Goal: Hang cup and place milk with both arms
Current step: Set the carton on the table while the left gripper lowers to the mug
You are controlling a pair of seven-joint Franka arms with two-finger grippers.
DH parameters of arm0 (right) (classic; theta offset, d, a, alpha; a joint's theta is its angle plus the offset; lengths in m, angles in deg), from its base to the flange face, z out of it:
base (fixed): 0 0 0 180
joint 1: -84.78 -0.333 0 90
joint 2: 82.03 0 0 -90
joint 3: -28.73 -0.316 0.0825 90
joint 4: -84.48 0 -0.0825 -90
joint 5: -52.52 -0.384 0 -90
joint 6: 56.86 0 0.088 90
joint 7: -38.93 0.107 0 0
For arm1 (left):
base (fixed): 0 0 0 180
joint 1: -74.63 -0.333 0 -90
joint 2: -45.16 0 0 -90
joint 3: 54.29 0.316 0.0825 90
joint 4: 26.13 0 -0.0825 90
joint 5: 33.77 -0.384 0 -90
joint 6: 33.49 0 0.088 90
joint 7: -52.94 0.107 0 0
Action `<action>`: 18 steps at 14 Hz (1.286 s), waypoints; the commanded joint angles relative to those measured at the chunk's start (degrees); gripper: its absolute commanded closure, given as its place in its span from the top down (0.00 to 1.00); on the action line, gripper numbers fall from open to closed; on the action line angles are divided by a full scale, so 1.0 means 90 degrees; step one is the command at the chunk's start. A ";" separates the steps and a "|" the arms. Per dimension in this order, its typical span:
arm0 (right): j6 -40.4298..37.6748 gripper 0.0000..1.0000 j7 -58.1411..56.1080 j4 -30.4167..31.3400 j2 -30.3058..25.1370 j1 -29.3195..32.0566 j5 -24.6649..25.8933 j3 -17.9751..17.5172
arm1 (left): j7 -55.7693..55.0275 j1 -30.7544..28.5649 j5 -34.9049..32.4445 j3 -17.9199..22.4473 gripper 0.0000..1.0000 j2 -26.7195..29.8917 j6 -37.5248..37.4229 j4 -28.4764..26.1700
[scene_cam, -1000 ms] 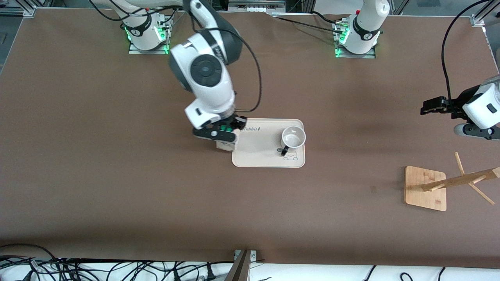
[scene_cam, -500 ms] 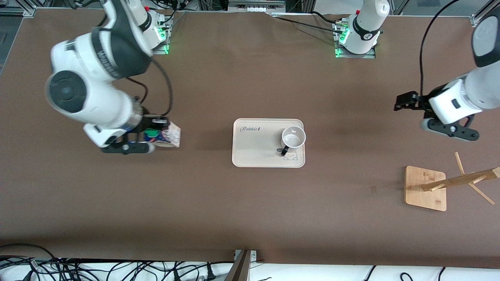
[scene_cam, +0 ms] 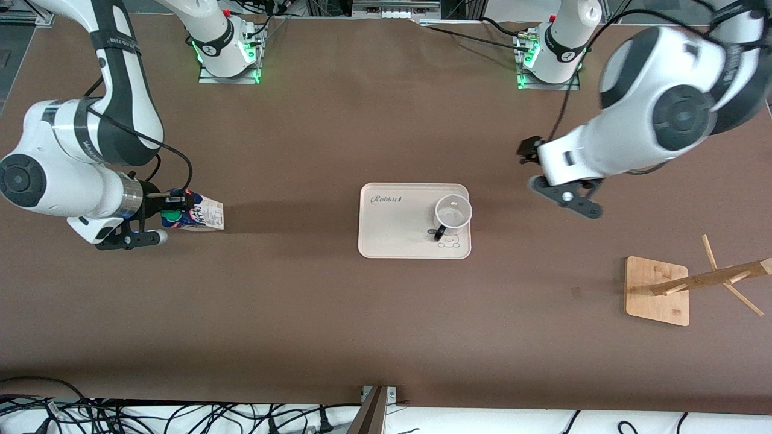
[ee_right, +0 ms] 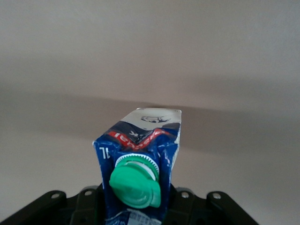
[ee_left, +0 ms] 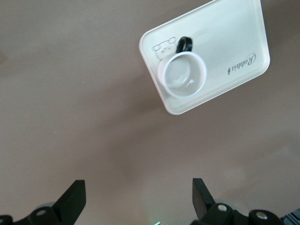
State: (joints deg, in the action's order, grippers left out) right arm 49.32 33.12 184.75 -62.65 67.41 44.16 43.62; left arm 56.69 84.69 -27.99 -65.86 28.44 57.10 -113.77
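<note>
On the tray (scene_cam: 386, 241), writing reads "Rabbit".

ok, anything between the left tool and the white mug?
Nothing: only bare brown tabletop between the open left tool and the white mug on its cream tray, per front and left wrist views.

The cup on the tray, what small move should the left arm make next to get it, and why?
Probably ease the left gripper toward the tray until it is over the cup. Its jaws are open and empty, and it hangs over bare table beside the tray at the left arm's end. The cup stands upright with its handle free. The right gripper is shut on the milk.
</note>
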 commanded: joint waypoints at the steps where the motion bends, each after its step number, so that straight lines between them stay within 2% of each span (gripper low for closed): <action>1: 0.0720 0.40 -0.0214 0.0898 -0.0396 -0.0092 -0.0106 0.0035 | -0.0561 0.0531 0.0013 0.0025 1.00 -0.0466 0.0497 0.0158; 4: 0.1336 0.41 -0.0390 0.1299 -0.0376 -0.0092 -0.0106 0.0035 | -0.0895 0.0776 0.0022 0.0016 1.00 -0.0817 0.1084 0.0158; 5: 0.1357 0.60 -0.0390 0.1300 -0.0366 -0.0092 -0.0106 0.0035 | -0.0885 0.0806 0.0022 0.0016 1.00 -0.0915 0.1289 0.0158; 6: 0.1357 0.98 -0.0380 0.1281 -0.0386 -0.0092 -0.0106 0.0035 | -0.0846 0.0894 0.0013 0.0025 1.00 -0.1071 0.1514 0.0177; 11: 0.1056 1.00 0.0038 0.0960 -0.0717 -0.0092 -0.0086 0.0025 | -0.1070 0.1587 -0.0259 0.0074 1.00 -0.2028 0.2608 0.0295; 16: -0.0583 1.00 0.0255 -0.0738 -0.0835 -0.0092 0.0031 0.0083 | -0.1119 0.1647 -0.0436 0.0084 1.00 -0.2205 0.2737 0.0207; 18: -0.0927 1.00 0.0264 -0.1072 -0.0951 -0.0092 0.0177 0.0133 | -0.1119 0.1646 -0.0486 0.0094 1.00 -0.2244 0.2756 0.0207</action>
State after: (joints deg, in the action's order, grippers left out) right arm 44.48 34.67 178.82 -71.03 66.74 44.67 44.13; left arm 47.25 99.04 -30.97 -65.50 8.45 82.54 -113.15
